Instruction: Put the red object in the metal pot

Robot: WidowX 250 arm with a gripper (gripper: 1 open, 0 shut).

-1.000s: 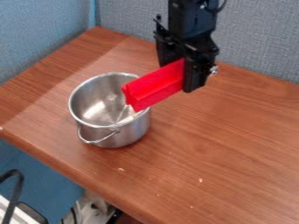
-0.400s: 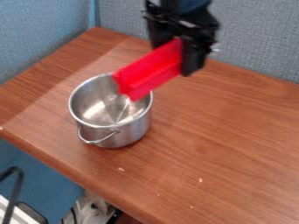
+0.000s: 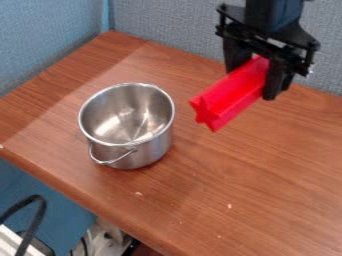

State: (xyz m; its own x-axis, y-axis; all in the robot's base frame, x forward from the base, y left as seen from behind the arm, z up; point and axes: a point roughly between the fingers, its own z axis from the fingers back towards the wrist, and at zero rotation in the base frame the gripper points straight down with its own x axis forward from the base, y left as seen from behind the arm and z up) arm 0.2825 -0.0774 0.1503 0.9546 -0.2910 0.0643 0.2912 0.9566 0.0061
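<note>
The red object (image 3: 230, 97), a long red block, hangs tilted in the air, its lower end pointing down-left. My black gripper (image 3: 269, 72) is shut on its upper end and points down at the table. The metal pot (image 3: 127, 124) stands upright on the wooden table, left of the block and apart from it. Its inside shows bare metal, and its wire handle hangs down the front. The block's low end is a short way right of the pot's rim and above it.
The wooden table (image 3: 267, 180) runs from back left to front right, with its front edge close below the pot. A blue wall stands behind. Dark cables (image 3: 27, 225) lie on the floor at the lower left.
The gripper has swung to the right with the red block. The block was over the pot's rim before and now hangs to the right of the pot. The pot has not moved.
</note>
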